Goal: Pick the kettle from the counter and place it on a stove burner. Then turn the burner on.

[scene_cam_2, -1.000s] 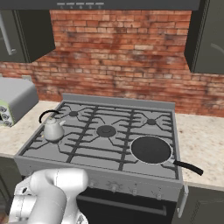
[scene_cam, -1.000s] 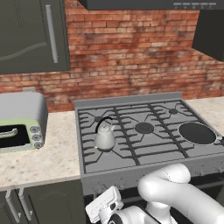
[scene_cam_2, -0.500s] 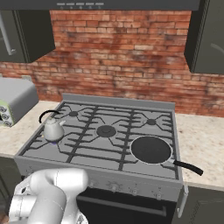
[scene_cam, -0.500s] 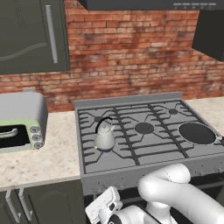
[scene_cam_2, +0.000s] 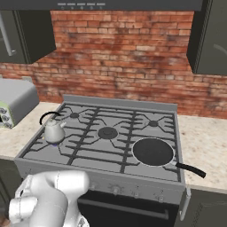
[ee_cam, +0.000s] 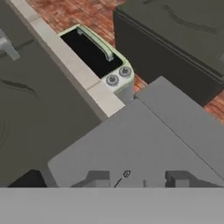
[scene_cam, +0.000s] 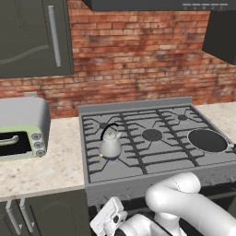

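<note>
The small silver-grey kettle [scene_cam: 110, 145] [scene_cam_2: 54, 132] stands upright on the stove's front-left burner, whose cap is hidden under it; grate prongs [scene_cam: 98, 161] spread around its base. The beige counter [scene_cam: 55, 167] [scene_cam_2: 12, 135] lies to the left of the stove. My arm is folded low in front of the stove, its white hand [scene_cam: 108, 220] below the front edge. In the hand view my gripper [ee_cam: 138, 179] faces the grey stove front [ee_cam: 131, 144]. Its fingertips [ee_cam: 99, 178] stand apart with nothing gripped, and a small round mark [ee_cam: 126, 174] lies between them.
A green-fronted toaster oven [scene_cam: 20, 130] [scene_cam_2: 13, 99] [ee_cam: 98, 52] stands on the counter left of the stove. A flat black round pan [scene_cam: 207, 140] [scene_cam_2: 153, 151] covers the front-right burner. A centre burner [scene_cam: 151, 134] is bare. Knobs [scene_cam_2: 116, 189] line the stove front.
The white hand below the stove front has edged slightly. The kettle and the views have not moved.
</note>
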Available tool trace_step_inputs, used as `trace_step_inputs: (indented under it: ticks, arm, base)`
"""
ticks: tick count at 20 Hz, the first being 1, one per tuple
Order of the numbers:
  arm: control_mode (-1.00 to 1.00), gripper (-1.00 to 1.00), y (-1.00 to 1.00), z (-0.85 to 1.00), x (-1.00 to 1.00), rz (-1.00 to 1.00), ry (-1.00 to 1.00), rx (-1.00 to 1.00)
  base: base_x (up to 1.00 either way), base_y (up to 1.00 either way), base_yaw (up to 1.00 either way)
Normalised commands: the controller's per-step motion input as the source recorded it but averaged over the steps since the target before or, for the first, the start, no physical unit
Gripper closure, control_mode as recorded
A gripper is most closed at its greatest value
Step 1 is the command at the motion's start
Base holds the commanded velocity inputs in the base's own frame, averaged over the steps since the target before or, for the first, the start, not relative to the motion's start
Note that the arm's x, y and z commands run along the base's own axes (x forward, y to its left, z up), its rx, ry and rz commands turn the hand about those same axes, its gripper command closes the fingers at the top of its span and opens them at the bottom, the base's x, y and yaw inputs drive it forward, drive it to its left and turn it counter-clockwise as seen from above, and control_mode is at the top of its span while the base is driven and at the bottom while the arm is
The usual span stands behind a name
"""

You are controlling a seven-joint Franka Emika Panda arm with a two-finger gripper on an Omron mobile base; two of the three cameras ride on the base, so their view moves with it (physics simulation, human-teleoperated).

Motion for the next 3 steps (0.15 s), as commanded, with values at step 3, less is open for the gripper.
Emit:
trace_step_inputs:
  ticks: [3]
  arm:
    - [-1.00, 1.00, 0.27, -0.32, -0.17, 0.51, 0.22, -0.30]
  base:
    - [0.00, 0.00, 0.00]
